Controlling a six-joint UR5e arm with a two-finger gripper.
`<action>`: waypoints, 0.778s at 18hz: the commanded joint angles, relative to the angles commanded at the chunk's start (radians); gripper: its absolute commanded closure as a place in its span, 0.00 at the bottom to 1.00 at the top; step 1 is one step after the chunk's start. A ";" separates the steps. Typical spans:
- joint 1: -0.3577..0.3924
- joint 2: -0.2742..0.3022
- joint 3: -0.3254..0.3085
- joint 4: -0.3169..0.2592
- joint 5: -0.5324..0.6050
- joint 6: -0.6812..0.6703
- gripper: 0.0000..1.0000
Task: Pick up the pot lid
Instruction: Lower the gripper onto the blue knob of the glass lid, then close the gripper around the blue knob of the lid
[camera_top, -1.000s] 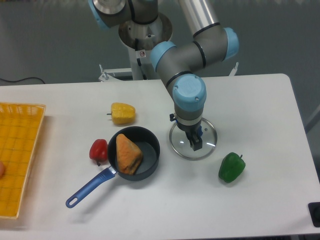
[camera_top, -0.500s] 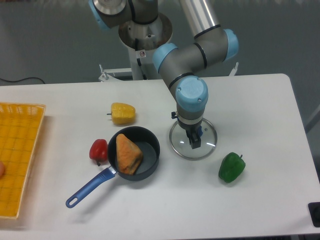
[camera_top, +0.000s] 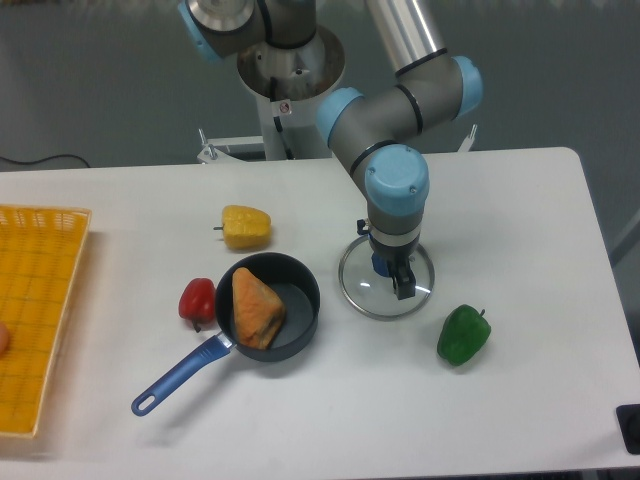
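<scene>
The gripper (camera_top: 383, 258) hangs over the pot lid, its two fingertips apart, one toward the upper left and the other toward the lower right. The round, clear lid (camera_top: 362, 291) with a thin grey rim lies on the table right of the pan. Its blue knob (camera_top: 380, 266) shows between and just below the fingers, partly covered by the gripper. Whether either finger touches the knob cannot be told. The upper right of the lid is partly hidden behind the arm.
Left of the lid is a black pan (camera_top: 298, 302) with a blue handle (camera_top: 180, 376), holding an orange-brown item (camera_top: 256, 311). Around them lie a red pepper (camera_top: 198, 302), a yellow pepper (camera_top: 246, 227) and a green pepper (camera_top: 463, 335). A yellow crate (camera_top: 62, 270) stands at the left edge.
The gripper has shifted a little to the right and turned slightly. More of the blue knob now shows. The lid has stayed in place.
</scene>
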 joint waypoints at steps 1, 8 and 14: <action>0.000 -0.002 -0.002 -0.002 0.002 0.003 0.00; -0.008 -0.008 -0.038 0.006 0.017 0.005 0.00; -0.011 -0.009 -0.044 0.006 0.044 0.005 0.00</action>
